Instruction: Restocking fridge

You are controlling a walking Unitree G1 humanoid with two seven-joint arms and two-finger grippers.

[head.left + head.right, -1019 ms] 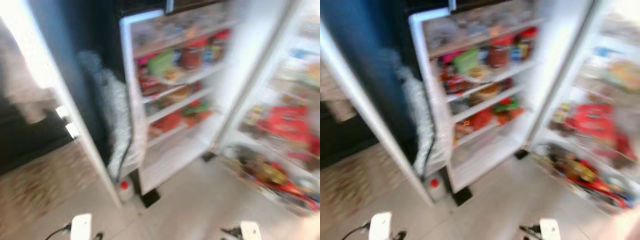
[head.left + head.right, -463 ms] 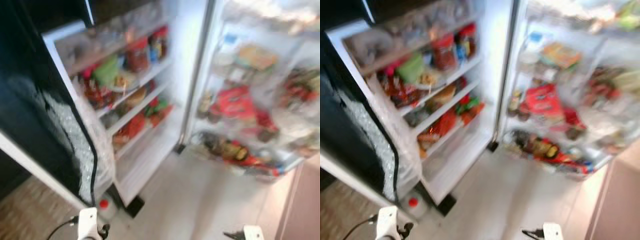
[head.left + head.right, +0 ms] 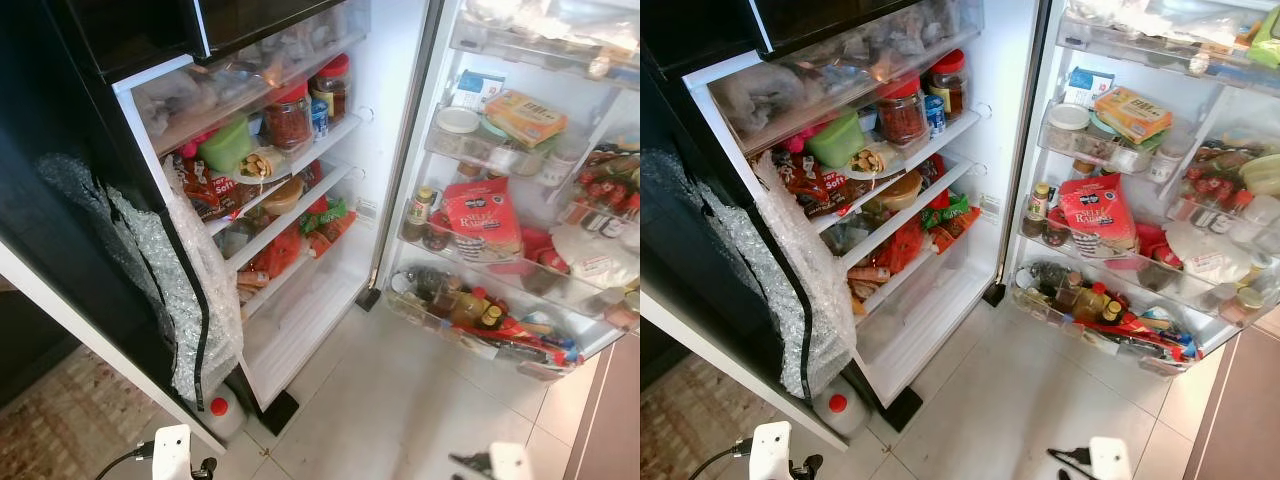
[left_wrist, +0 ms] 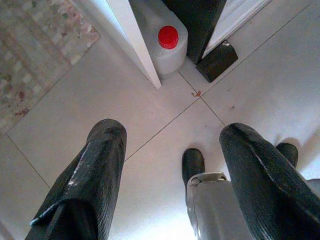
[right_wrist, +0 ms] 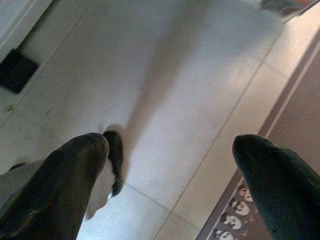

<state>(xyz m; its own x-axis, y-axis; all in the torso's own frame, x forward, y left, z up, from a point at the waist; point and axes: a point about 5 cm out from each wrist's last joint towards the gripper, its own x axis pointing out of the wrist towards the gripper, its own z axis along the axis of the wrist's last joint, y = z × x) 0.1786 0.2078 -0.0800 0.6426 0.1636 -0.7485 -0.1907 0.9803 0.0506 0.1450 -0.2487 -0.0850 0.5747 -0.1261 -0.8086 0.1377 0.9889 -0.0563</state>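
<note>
The fridge [image 3: 395,150] stands wide open in front of me. One side holds shelves with red-lidded jars [image 3: 290,112], a green tub [image 3: 226,146] and packets. The other side's racks carry a red bag [image 3: 482,214], a box [image 3: 525,116] and bottles [image 3: 468,305] at the bottom. Both arms hang low over the tiled floor. In the left wrist view my left gripper [image 4: 174,131] is open with nothing between its fingers. My right gripper [image 5: 171,144] is open too, with only floor under it.
A white jug with a red cap [image 3: 220,412] stands on the floor by the fridge's foot, next to a black block [image 4: 216,61]. Bubble wrap [image 3: 190,300] hangs off the dark door edge. A patterned rug [image 3: 60,430] lies at left and a brown floor mat [image 3: 610,420] at right.
The camera has swung to the right and steadied, so the blurred fridge is now sharp and more central. Both arms still hang down.
</note>
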